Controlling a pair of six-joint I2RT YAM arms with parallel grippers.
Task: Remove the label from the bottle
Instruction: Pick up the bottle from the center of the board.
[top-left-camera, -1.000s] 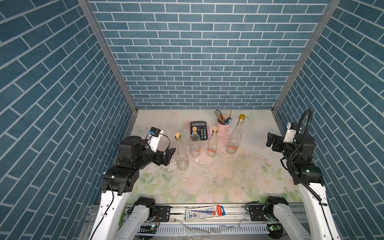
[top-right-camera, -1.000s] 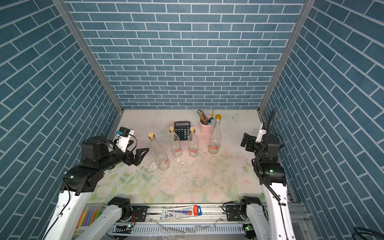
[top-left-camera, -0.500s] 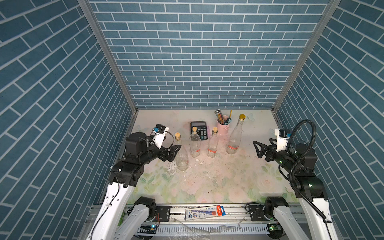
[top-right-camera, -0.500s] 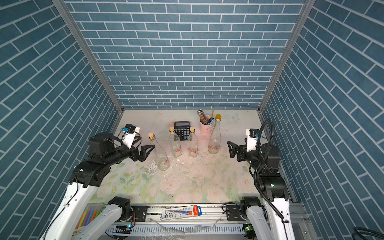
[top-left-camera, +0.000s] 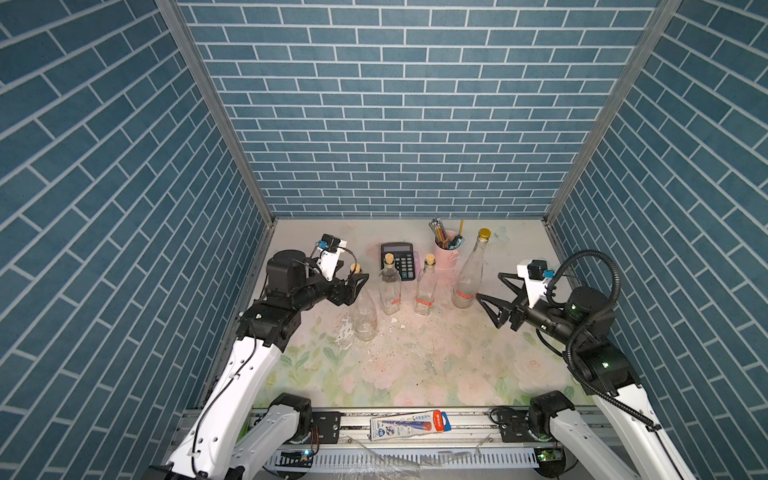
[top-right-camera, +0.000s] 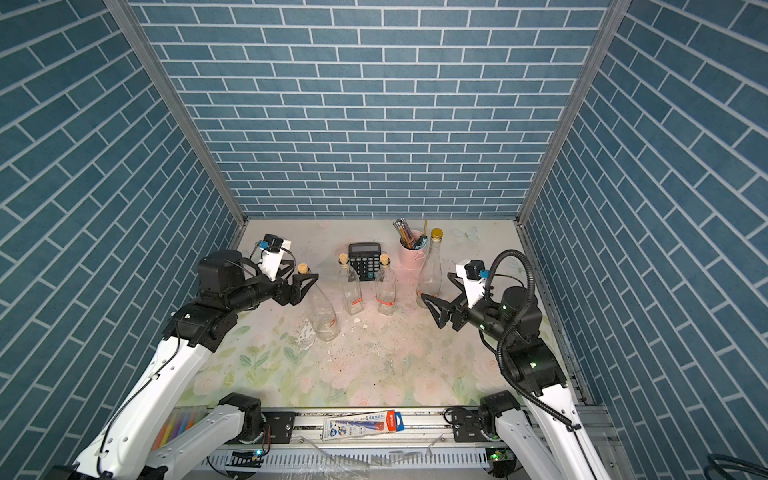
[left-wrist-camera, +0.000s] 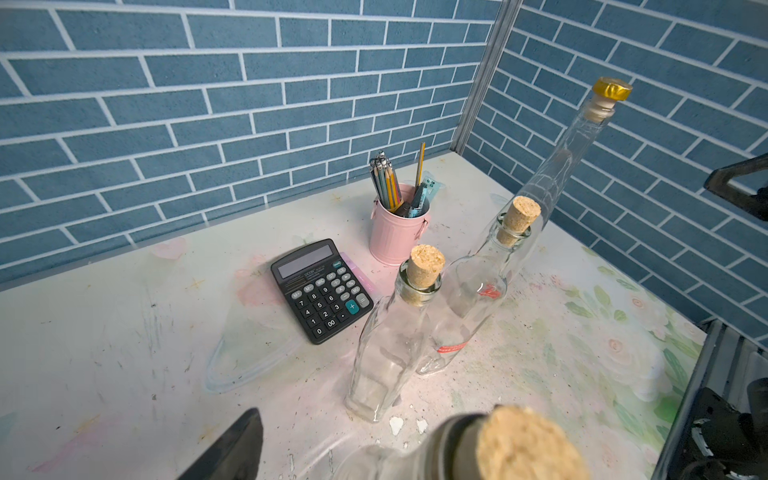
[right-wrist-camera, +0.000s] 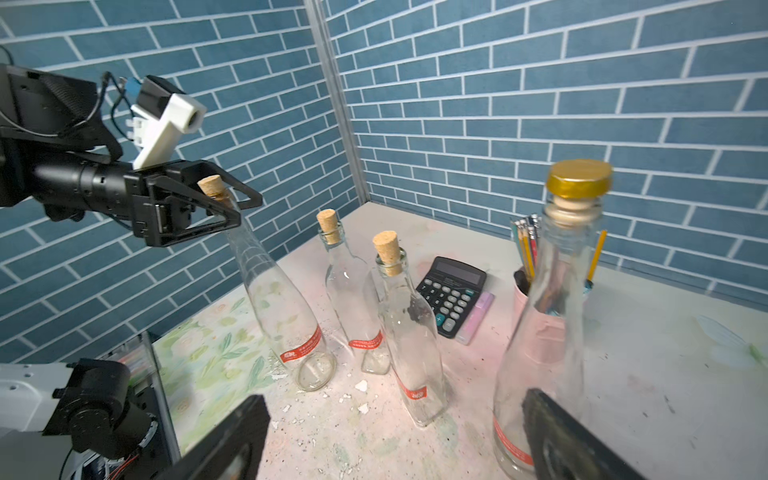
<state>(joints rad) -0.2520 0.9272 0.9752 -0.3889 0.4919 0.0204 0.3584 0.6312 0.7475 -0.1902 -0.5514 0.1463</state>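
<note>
Four clear glass bottles stand in a row, each with a red band label near its base. The leftmost, corked bottle leans, and its label shows in the right wrist view. My left gripper is open with this bottle's neck between its fingers, just under the cork. One finger stands well clear of the neck. My right gripper is open wide, just right of the tall gold-capped bottle, its fingers high above the table. Two corked square bottles stand between.
A black calculator and a pink cup of pencils sit behind the bottles. White label scraps litter the floral mat in front of them. A packaged item lies on the front rail. Brick walls close in on three sides.
Both arms have reached inward. The left gripper has come forward round the leftmost bottle's neck. The right gripper has swung from the right wall to the tall bottle.
</note>
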